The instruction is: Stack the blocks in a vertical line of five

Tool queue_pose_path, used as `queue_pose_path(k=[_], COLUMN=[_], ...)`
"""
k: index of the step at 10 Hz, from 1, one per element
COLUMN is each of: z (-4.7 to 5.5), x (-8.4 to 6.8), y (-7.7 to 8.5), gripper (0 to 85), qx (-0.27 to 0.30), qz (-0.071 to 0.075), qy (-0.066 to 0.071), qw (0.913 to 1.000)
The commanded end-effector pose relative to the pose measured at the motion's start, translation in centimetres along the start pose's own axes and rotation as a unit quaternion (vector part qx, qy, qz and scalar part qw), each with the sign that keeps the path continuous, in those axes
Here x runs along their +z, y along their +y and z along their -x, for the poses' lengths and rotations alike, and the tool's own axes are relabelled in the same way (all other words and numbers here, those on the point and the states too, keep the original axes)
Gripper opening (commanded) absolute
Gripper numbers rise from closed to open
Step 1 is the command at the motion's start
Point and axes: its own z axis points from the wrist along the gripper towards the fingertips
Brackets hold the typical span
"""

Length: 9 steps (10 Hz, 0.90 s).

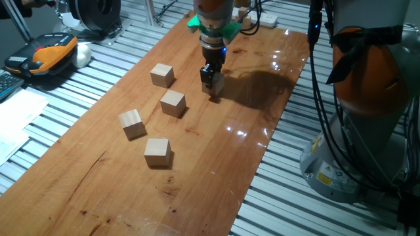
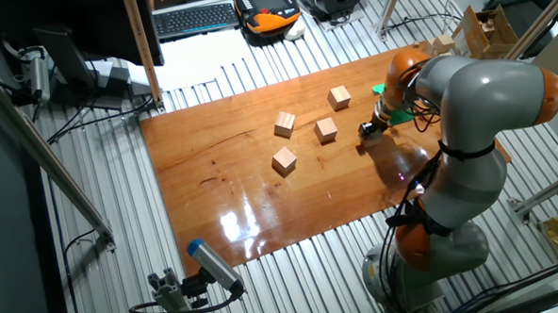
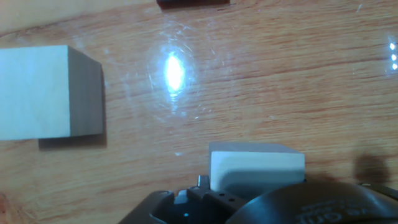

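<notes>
Front block (image 1: 157, 152): loose on table (image 1: 216, 164), nearest the camera.
Other loose blocks: (image 1: 132, 124), (image 1: 173, 103), (image 1: 162, 75), set apart from each other.
Fifth block (image 3: 257, 169): between the fingers, just above the table.
Gripper (image 1: 212, 80): fingers clenched on fifth block.

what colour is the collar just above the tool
Bright green collar, clearest in one fixed view.

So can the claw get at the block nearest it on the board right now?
Probably not yet: the claw already seems shut on a block. Otherwise the nearest loose block sits uncovered, with open wood around it.
</notes>
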Motion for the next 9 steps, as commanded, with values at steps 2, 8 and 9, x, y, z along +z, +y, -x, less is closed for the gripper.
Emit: queue_pose_path(k=[2,8,9], z=[0.3,2.0,2.3], x=[-0.3,-3.0,-3.5], y=[0.2,2.1,2.5], gripper=[51.0,34.0,34.0], qx=[-0.002,-0.005,-0.007], qz=[0.003,0.01,0.01], qy=[0.01,0.016,0.013], qw=[0.9999,0.9998,0.9998])
